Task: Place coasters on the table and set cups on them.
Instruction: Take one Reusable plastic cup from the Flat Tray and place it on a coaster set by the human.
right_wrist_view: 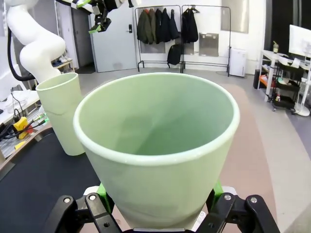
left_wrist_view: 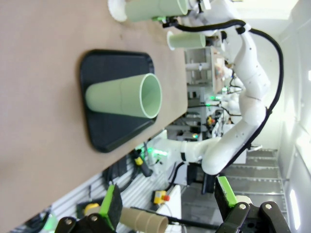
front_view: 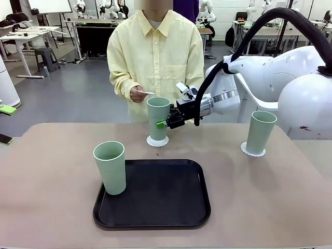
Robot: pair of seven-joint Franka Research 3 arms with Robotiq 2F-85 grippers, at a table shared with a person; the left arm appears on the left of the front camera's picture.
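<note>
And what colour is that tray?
The tray is plain black, with no pattern. The front view shows it best.

Whole left side of the bench (front_view: 46, 171) is bare, so that's the easy way in. The right half of the black tray (front_view: 171, 194) is free too, but a cup (front_view: 110, 167) stands on its left side. The far middle is crowded: the right pincer (front_view: 162, 124) clamps the middle cup (front_view: 157, 111), its arm (front_view: 270, 72) reaches in from the near right, and a person's hand (front_view: 137, 94) hovers just behind.
</note>
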